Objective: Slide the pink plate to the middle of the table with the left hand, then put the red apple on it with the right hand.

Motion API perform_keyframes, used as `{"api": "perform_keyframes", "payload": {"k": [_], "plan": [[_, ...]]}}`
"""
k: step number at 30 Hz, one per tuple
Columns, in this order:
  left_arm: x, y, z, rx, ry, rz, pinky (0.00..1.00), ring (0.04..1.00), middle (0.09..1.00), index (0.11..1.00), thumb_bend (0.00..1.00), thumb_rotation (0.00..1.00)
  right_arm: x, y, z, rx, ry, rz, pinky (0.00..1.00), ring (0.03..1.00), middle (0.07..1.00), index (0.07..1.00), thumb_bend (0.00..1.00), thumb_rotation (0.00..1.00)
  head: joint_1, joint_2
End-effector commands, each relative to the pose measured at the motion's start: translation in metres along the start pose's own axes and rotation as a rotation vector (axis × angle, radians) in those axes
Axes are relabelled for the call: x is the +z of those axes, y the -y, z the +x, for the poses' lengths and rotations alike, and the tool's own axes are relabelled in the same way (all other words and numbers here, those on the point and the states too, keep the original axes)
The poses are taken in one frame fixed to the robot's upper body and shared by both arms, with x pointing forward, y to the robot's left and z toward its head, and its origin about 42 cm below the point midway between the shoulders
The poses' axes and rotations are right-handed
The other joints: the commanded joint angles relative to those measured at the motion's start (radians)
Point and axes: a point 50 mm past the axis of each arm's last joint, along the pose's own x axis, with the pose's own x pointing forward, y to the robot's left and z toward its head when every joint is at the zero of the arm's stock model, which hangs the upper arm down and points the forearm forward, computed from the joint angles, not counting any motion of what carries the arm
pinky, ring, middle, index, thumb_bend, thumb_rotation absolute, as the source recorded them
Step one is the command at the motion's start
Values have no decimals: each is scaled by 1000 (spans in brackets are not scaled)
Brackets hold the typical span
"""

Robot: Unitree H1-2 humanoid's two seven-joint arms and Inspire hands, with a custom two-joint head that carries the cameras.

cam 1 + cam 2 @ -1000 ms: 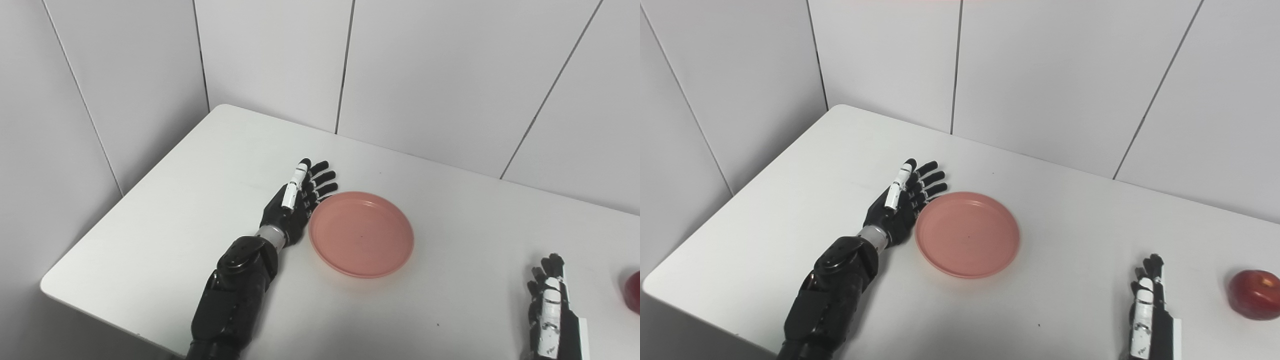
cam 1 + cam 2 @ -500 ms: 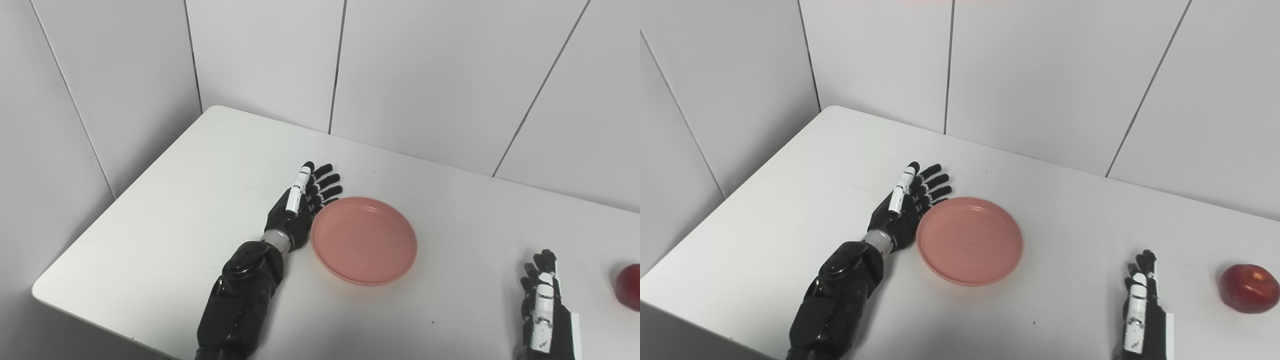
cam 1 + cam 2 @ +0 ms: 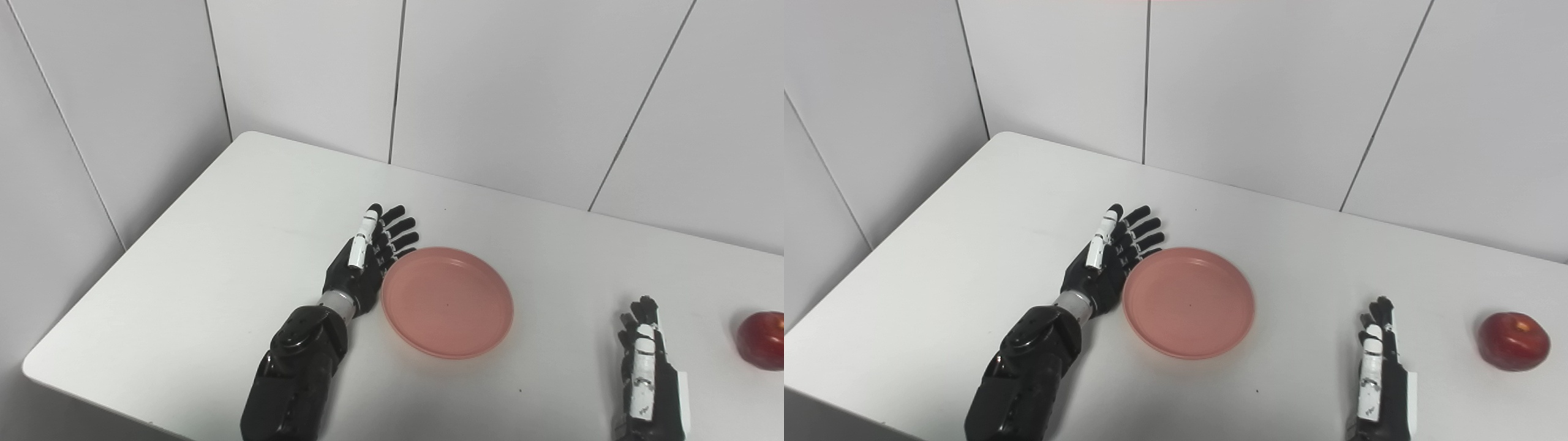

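A pink plate [image 3: 447,302] lies flat on the white table [image 3: 245,257], with nothing on it. My left hand [image 3: 367,263] is open, its fingers stretched out and pointing away from me, with its side against the plate's left rim. A red apple [image 3: 1513,341] stands on the table at the far right. My right hand [image 3: 1375,373] is open near the front edge, between the plate and the apple and touching neither. It holds nothing.
White wall panels [image 3: 490,92] close in the table at the back and on the left. The table's near left corner [image 3: 30,367] lies well to the left of my left forearm [image 3: 300,361].
The camera has turned to the right, so more of the apple shows. Relative to the table, my left hand and the plate have slid a little to the right together.
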Motion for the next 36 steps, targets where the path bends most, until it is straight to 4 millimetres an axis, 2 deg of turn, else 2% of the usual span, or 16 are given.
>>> {"api": "perform_keyframes", "payload": {"k": [1,11,31,36], "plan": [[10,12,2,-44,22,0,847,861,873,859,412,1000,-4,-6,-5,-5,-2,7,972,948,955,954,272,1000,-8,5],[8,18,-3,-69,5,-8,845,855,873,860,414,1000,2,-13,-5,-2,6,19,972,953,965,962,254,1000,-44,31],[-5,48,-17,-145,-18,-34,880,866,875,859,407,1000,9,-20,-6,-24,8,-9,927,934,951,954,264,1000,-100,78],[-6,48,-19,-149,-20,-23,880,873,880,859,405,1000,10,-23,-6,-22,7,0,940,935,950,956,266,1000,-133,96]]}}
